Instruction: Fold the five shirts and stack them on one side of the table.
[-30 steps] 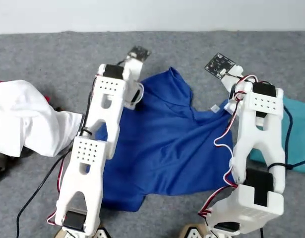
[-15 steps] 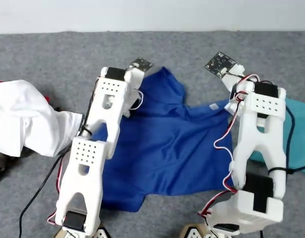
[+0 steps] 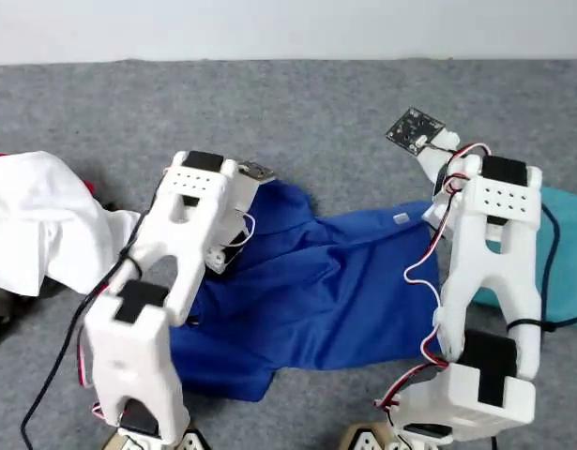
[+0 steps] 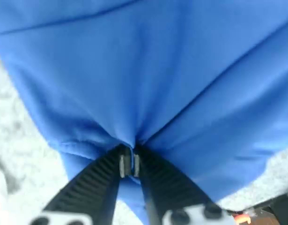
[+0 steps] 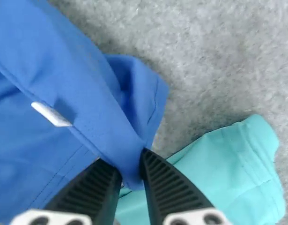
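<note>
Two claws gripped the blue shirt [image 3: 335,291], which lay rumpled in the middle of the table [image 3: 344,112] between the arms. The left claw [image 4: 129,165] was pinched tight on a gather of blue cloth, its tips nearly meeting. The right claw [image 5: 130,174] was clamped narrow on a folded edge of the same shirt, just beside the teal shirt [image 5: 218,173] at the table's right edge.

Compared with a second earlier, the left arm had drawn back toward the near edge and taken the shirt's far part with it. The cloth that had reached well up toward the far edge now lay doubled over nearer the middle, with more bare table beyond it. The right arm had hardly shifted. The white shirt [image 3: 35,220] at the left edge had stayed put.

A small white tag [image 5: 51,114] sat on the blue shirt near the right claw; any print on it was too small to tell.
</note>
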`<action>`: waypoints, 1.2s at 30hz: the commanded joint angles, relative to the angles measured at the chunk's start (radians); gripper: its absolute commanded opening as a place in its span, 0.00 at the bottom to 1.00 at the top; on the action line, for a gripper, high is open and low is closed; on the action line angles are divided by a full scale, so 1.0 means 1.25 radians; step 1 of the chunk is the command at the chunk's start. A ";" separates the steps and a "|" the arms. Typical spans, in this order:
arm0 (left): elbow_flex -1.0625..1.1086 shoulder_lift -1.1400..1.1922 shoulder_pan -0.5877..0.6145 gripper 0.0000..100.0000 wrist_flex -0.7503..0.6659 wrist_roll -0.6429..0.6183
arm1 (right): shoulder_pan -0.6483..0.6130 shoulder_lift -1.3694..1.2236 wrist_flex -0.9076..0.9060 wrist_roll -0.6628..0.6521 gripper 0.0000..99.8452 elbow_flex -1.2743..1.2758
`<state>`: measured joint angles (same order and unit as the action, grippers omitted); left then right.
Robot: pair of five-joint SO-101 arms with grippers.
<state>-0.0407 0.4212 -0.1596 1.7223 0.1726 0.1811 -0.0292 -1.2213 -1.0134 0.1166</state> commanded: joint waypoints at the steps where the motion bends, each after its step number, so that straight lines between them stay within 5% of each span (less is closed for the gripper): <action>1: 0.028 -0.167 0.006 0.04 0.023 0.010 | 0.004 0.045 -0.007 0.006 0.01 0.000; 7: 0.013 -0.284 0.016 0.19 -0.038 -0.082 | 0.004 0.045 -0.009 0.006 0.01 0.006; 18: -0.075 -0.086 0.080 0.20 -0.345 -0.149 | 0.003 0.045 -0.013 0.009 0.01 0.007; 26: -0.451 0.237 0.072 0.20 -0.344 -0.147 | -0.039 0.048 -0.006 0.009 0.01 0.061; 36: -0.981 0.606 0.037 0.20 -0.167 -0.122 | -0.051 0.051 0.002 0.010 0.01 0.068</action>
<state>-1.0625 1.1040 -0.0936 1.4461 -0.0054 0.1212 -0.0276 -1.2290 -1.0134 0.2071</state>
